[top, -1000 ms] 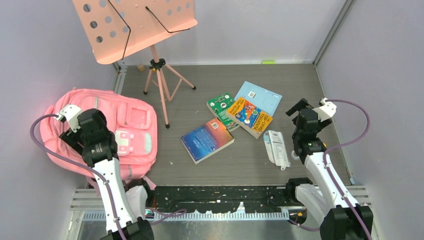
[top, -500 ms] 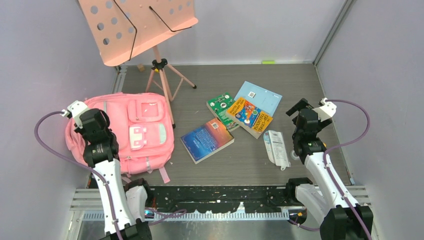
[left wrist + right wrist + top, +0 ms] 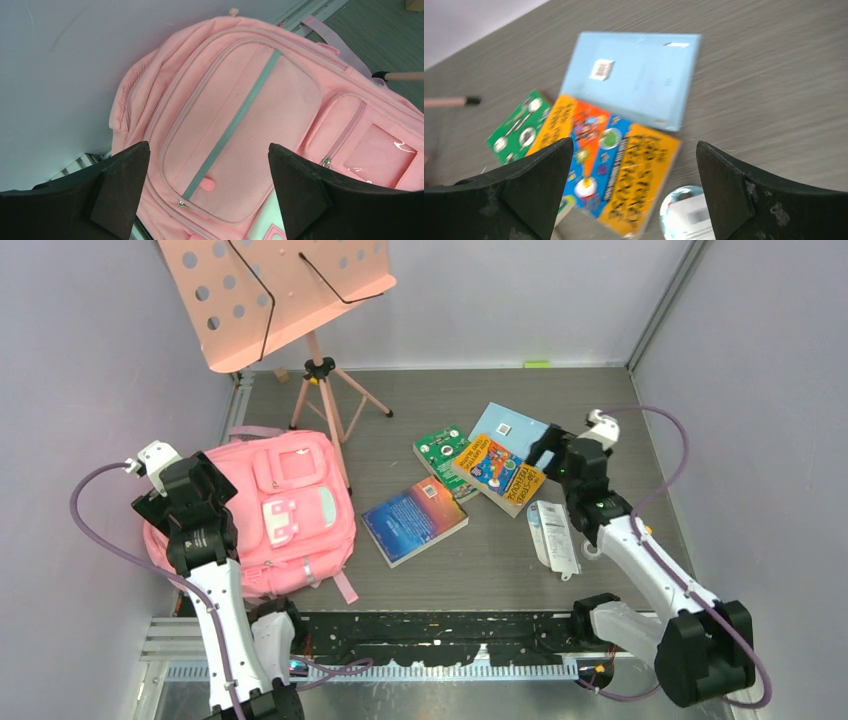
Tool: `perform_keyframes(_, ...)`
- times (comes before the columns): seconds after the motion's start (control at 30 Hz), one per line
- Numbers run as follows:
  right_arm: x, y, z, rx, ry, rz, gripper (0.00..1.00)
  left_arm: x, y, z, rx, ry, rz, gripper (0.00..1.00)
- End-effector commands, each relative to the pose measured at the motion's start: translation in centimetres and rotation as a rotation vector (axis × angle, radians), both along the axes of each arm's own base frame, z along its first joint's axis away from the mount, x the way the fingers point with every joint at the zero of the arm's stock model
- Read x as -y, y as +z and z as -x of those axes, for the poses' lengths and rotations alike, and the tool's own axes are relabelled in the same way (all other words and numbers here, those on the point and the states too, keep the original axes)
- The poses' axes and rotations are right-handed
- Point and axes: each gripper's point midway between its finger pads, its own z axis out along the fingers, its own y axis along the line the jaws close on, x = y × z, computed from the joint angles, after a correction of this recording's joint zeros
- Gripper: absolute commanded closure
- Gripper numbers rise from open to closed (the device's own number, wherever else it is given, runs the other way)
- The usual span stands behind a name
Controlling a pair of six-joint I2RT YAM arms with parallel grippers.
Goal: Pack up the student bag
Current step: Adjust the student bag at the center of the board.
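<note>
Open, empty right gripper point(image 3: 634, 145) hovers over the orange book point(image 3: 609, 160) (left gripper point(image 3: 209, 150) likewise above the bag point(image 3: 240, 100)) and should next carry on level past it.

In the overhead view the music stand point(image 3: 270, 295) is cut off by the top edge, and the left arm point(image 3: 195, 530) covers the backpack's point(image 3: 290, 495) left side. The right wrist view is smeared: the yellow book's point(image 3: 606, 160) lettering is unreadable, and a white packet point(image 3: 689, 214) runs off the bottom edge.

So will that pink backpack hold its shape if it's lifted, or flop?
Probably flops: the student bag is soft fabric with rounded, sagging sides. Pushed, it likely slides rather than tips, lying flat. Its loose strap may trail.
</note>
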Motion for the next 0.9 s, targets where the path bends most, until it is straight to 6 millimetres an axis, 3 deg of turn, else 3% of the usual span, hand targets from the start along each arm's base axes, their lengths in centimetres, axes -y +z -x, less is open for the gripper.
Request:
perform_keyframes(0.0,-9.3,2.8,-0.5,0.015,0.263,-0.058,0.00,0.4,0.2,-0.8,0.022,-0.031,0.013,0.07)
perform_keyframes(0.1,-15.6,2.2,0.3,-0.024,0.406,-0.119,0.00,0.5,-0.1,-1.1,0.019,-0.044,0.024,0.03)
perform_keyframes(0.13,-18.7,3.3,1.0,0.001,0.471,-0.159,0.00,0.7,-0.2,-1.3,0.020,-0.053,0.032,0.02)
perform_keyframes(0.17,-20.2,2.5,1.1,-0.021,0.497,-0.163,0.00,0.9,-0.4,-1.5,0.019,-0.064,0.040,0.01)
perform_keyframes(0.2,-22.9,3.3,1.9,-0.008,0.552,-0.194,0.00,1.0,-0.5,-1.6,0.018,-0.074,0.047,0.00)
perform_keyframes(0.23,-24.4,2.2,2.1,-0.035,0.573,-0.193,0.00,1.1,-0.6,-1.8,0.017,-0.080,0.052,0.00)
perform_keyframes(0.27,-26.7,2.9,2.9,-0.025,0.620,-0.217,0.01,1.2,-0.6,-1.8,0.016,-0.083,0.055,0.00)
perform_keyframes(0.3,-28.0,1.6,3.1,-0.057,0.637,-0.213,0.02,1.1,-0.7,-1.9,0.013,-0.081,0.056,0.00)
perform_keyframes(0.33,-30.2,2.2,3.9,-0.050,0.683,-0.225,0.03,1.1,-0.6,-1.9,0.016,-0.081,0.058,0.00)
perform_keyframes(0.37,-31.4,0.8,4.1,-0.082,0.699,-0.218,0.03,1.2,-0.6,-1.9,0.018,-0.084,0.061,0.00)
perform_keyframes(0.4,-33.2,1.5,4.7,-0.068,0.739,-0.235,0.03,1.3,-0.7,-1.9,0.018,-0.088,0.062,0.00)
perform_keyframes(0.43,-34.4,0.2,5.0,-0.098,0.762,-0.235,0.03,1.4,-0.7,-2.0,0.019,-0.093,0.063,0.00)
perform_keyframes(0.47,-36.0,0.8,5.5,-0.082,0.797,-0.257,0.03,1.5,-0.7,-2.0,0.019,-0.095,0.063,0.00)
perform_keyframes(0.5,-37.2,-0.5,5.8,-0.115,0.828,-0.265,0.04,1.6,-0.7,-2.1,0.020,-0.099,0.063,0.00)
perform_keyframes(0.6,-40.6,-1.9,5.9,-0.135,0.902,-0.304,0.03,1.8,-0.7,-2.2,0.017,-0.111,0.062,0.00)
perform_keyframes(0.73,-43.7,-3.6,5.5,-0.184,0.973,-0.313,0.03,2.0,-0.7,-2.4,0.014,-0.123,0.062,0.00)
perform_keyframes(0.77,-44.5,-3.2,5.3,-0.177,0.991,-0.321,0.03,2.1,-0.7,-2.4,0.012,-0.125,0.062,0.00)
perform_keyframes(0.8,-45.1,-4.2,5.4,-0.200,1.014,-0.319,0.03,2.1,-0.7,-2.4,0.012,-0.128,0.063,0.00)
perform_keyframes(0.83,-45.7,-3.8,5.2,-0.188,1.028,-0.328,0.03,2.2,-0.7,-2.5,0.012,-0.131,0.063,0.00)
perform_keyframes(0.87,-46.2,-4.9,5.4,-0.211,1.049,-0.324,0.03,2.2,-0.7,-2.5,0.011,-0.133,0.064,0.00)
